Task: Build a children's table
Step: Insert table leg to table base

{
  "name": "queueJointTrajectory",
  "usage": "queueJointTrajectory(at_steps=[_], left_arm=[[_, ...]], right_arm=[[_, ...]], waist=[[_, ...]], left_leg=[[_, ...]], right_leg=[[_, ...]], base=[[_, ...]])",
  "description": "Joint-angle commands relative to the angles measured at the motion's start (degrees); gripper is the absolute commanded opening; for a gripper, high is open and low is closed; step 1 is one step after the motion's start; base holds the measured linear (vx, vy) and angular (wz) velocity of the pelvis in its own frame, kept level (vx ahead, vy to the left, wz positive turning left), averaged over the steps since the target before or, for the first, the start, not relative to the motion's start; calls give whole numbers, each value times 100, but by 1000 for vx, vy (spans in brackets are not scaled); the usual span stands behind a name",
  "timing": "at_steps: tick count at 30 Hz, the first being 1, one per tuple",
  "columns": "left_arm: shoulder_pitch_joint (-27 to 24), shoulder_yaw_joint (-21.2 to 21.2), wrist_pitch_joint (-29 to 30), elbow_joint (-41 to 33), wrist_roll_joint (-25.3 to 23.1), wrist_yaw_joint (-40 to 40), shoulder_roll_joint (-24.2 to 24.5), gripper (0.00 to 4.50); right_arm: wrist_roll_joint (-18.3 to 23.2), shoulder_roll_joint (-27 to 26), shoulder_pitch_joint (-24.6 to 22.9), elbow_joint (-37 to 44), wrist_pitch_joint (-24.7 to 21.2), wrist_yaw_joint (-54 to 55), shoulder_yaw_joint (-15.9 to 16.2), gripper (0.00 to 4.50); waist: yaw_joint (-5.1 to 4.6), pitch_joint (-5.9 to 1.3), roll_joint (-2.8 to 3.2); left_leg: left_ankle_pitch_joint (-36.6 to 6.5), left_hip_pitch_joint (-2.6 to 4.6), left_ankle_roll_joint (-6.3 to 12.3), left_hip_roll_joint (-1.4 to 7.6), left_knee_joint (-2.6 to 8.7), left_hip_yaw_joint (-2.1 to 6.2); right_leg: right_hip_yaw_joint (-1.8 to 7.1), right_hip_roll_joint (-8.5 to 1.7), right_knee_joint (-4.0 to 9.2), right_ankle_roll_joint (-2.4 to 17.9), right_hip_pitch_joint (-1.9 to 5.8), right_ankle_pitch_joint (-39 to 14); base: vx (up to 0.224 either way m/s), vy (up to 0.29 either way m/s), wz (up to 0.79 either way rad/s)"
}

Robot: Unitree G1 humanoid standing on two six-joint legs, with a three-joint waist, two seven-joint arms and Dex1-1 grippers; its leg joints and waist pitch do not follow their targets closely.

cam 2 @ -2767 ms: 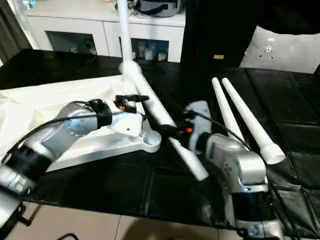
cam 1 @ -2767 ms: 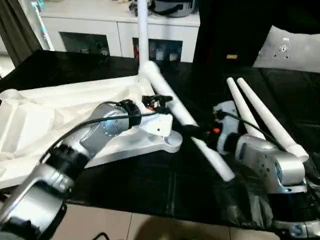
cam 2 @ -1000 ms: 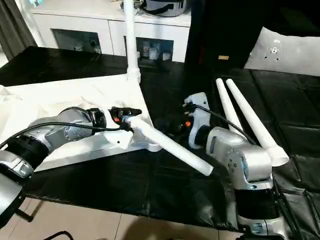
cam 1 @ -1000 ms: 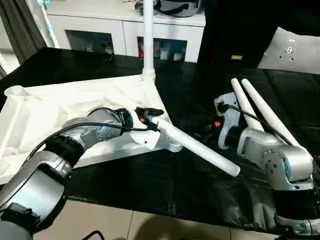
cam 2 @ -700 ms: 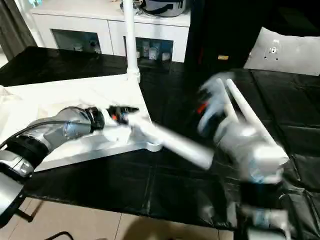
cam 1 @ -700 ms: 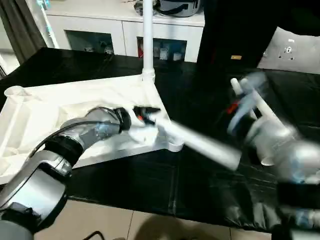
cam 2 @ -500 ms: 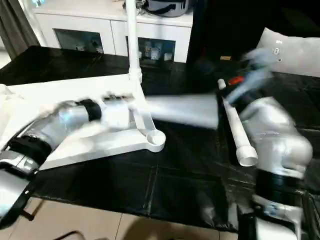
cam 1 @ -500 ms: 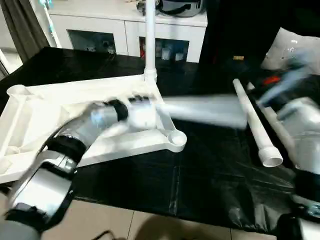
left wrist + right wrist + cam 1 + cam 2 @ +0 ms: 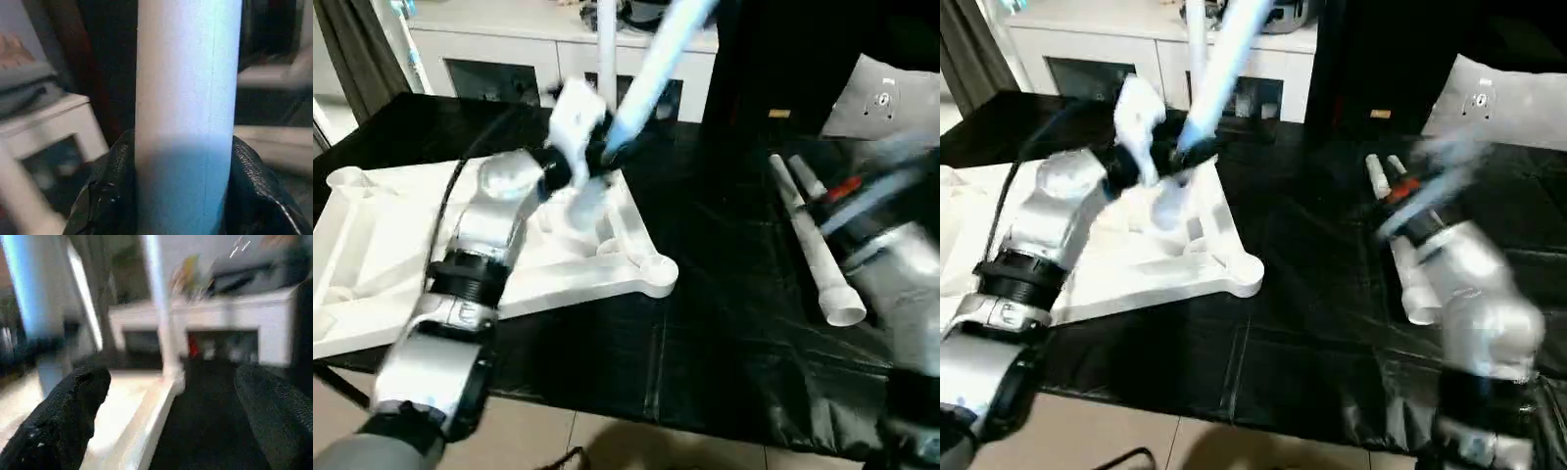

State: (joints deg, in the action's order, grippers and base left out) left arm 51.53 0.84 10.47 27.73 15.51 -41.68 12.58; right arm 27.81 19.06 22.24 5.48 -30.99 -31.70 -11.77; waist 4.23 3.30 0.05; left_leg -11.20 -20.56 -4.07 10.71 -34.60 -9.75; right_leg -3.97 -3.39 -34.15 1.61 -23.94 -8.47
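The white table top (image 9: pixel 372 245) lies ribbed side up on the left of the black table. One leg (image 9: pixel 605 59) stands upright in its far right corner socket. My left gripper (image 9: pixel 592 162) is shut on another leg (image 9: pixel 651 69), holding it above the top and tilted steeply up to the right. In the left wrist view this leg (image 9: pixel 188 98) sits tight between the fingers (image 9: pixel 105 196). The near corner socket (image 9: pixel 658 269) is open. Two more legs (image 9: pixel 813 245) lie on the right. My right gripper (image 9: pixel 171 406) hovers above them, open, with nothing between its fingers (image 9: pixel 63 416).
A white cabinet with glass doors (image 9: pixel 509 59) stands behind the table. The black table cover (image 9: pixel 705 333) reaches to the front edge, with tiled floor below. A white cushion (image 9: pixel 891 93) lies at the back right. A dark curtain (image 9: pixel 347 49) hangs at the far left.
The right gripper let go of the leg, opened wide and drew back to the right. The left gripper swung that leg up from lying low across the near corner to steeply tilted.
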Motion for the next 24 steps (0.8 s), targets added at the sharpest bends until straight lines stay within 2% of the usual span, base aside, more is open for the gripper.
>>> queueJointTrajectory(at_steps=[1,4,6,7,8,9,10,11,12,13,15,19,22,24], left_arm=[[92,-363,874,-651,750,183,-91,183],[88,-714,2011,-1220,1747,457,-333,183],[83,-774,2222,-1285,1935,488,-375,183],[52,-849,2525,-1409,2229,499,-440,183],[52,-849,2526,-1409,2230,499,-440,183],[17,-865,2617,-1479,2327,498,-456,183],[-50,-856,2752,-1593,2394,518,-495,183],[-50,-856,2752,-1593,2394,518,-495,183],[-101,-808,2831,-1673,2382,476,-490,183],[-199,-783,3085,-1889,2427,490,-493,183],[-242,-784,3176,-1974,2468,506,-503,183],[-344,-821,3571,-2281,2758,752,-495,183],[-344,-811,3618,-2323,2794,827,-482,183],[-351,-772,3598,-2406,2641,867,-493,183]], right_arm=[[-207,46,-84,84,-94,-112,407,450],[-113,125,-73,105,-385,-285,656,450],[-106,149,-64,93,-416,-323,686,450],[-97,185,-48,63,-457,-394,727,450],[-97,185,-47,63,-457,-394,727,450],[-98,198,-46,61,-461,-429,757,450],[-45,213,-10,40,-470,-510,762,450],[-45,213,-10,40,-470,-510,762,450],[13,206,11,39,-484,-547,744,450],[131,197,44,56,-526,-592,716,450],[215,187,59,83,-570,-623,697,450],[557,156,101,220,-805,-781,621,450],[639,175,106,248,-886,-888,646,450],[583,251,113,276,-923,-967,772,450]], waist=[[12,-442,-47],[3,-421,-57],[7,-414,-60],[8,-414,-58],[8,-416,-59],[17,-413,-175],[25,-408,-122],[17,-412,-124],[4,-414,-191],[5,-419,-184],[7,-428,-156],[26,-429,-166],[33,-425,-173],[44,-418,-174]], left_leg=[[-629,-13,244,140,315,6],[-702,-17,286,113,304,-4],[-688,-22,314,101,301,-4],[-712,-15,314,95,301,-6],[-725,-13,313,100,305,-1],[-692,-33,330,91,309,2],[-677,-18,327,104,306,-3],[-677,-15,321,114,313,4],[-651,-28,328,119,317,0],[-604,-39,331,121,324,11],[-557,-30,340,127,309,5],[-454,-47,364,135,310,6],[-475,-52,352,128,309,1],[-472,-47,330,129,314,5]], right_leg=[[230,-413,380,1101,404,-1682],[212,-374,420,996,397,-1941],[202,-352,451,901,391,-2069],[197,-340,462,809,384,-2170],[195,-338,466,777,385,-2201],[187,-350,453,648,399,-2360],[194,-361,502,564,365,-2470],[193,-359,495,555,369,-2445],[192,-343,498,503,372,-2388],[193,-352,468,487,387,-2334],[198,-357,475,477,362,-2318],[207,-354,443,565,369,-2079],[202,-356,454,528,374,-2144],[200,-352,475,430,368,-2266]], base=[[0,0,0],[0,0,0],[0,0,0],[0,0,0],[0,0,0],[0,0,0],[0,0,0],[0,0,0],[0,0,0],[0,0,0],[0,0,0],[0,0,0],[0,0,0],[0,0,0]])
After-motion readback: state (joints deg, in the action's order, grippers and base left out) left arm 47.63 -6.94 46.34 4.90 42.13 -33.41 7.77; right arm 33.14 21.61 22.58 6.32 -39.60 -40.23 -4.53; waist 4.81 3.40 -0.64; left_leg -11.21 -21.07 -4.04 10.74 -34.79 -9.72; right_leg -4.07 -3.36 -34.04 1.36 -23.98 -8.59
